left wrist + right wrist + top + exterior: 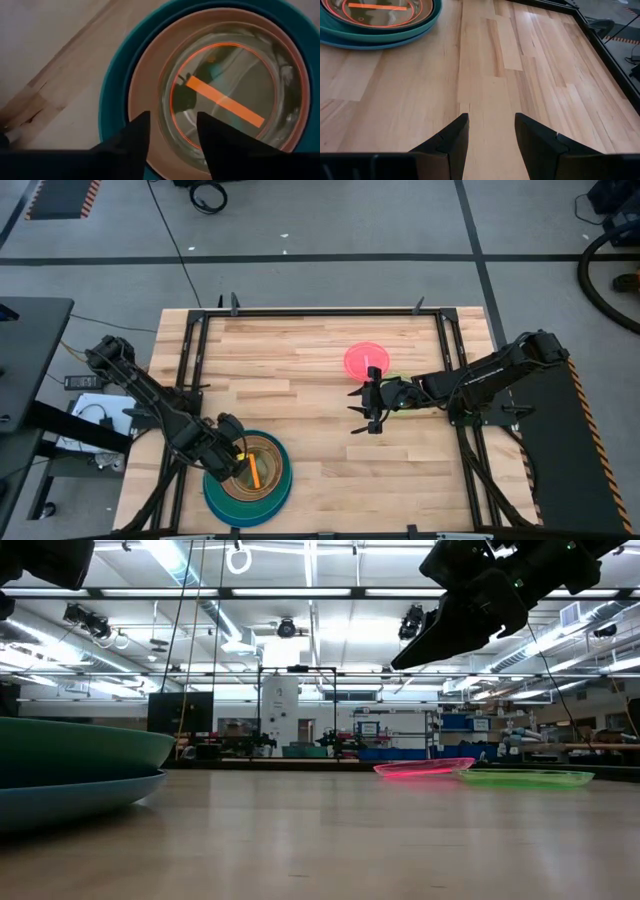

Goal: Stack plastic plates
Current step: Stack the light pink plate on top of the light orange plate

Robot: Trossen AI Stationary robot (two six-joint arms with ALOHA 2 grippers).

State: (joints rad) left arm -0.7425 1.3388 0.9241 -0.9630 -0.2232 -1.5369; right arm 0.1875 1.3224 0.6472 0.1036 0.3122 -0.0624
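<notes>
1. The stack (pixel 248 480) sits at the table's (pixel 320 350) near-left corner: a blue plate (pixel 60 805) at the bottom, a teal plate (pixel 80 750) on it, then a brown plate (pixel 145 85), with an orange plate (pixel 225 97) on top
2. A straight orange strip crosses the middle of the orange plate, which is see-through
3. The left gripper (pixel 240 465) hangs over the stack's left side; its fingers (pixel 130 140) stand apart with nothing between them, above the rims of the orange and brown plates
4. The pink plate (pixel 366 360) lies flat right of the table's centre, towards the far side
5. The green plate (pixel 525 778) lies flat just beside the pink one, mostly hidden under the right arm from above
6. The right gripper (pixel 370 408) hovers near the table's middle, close to the pink plate, fingers (pixel 450 140) apart and empty over bare wood
</notes>
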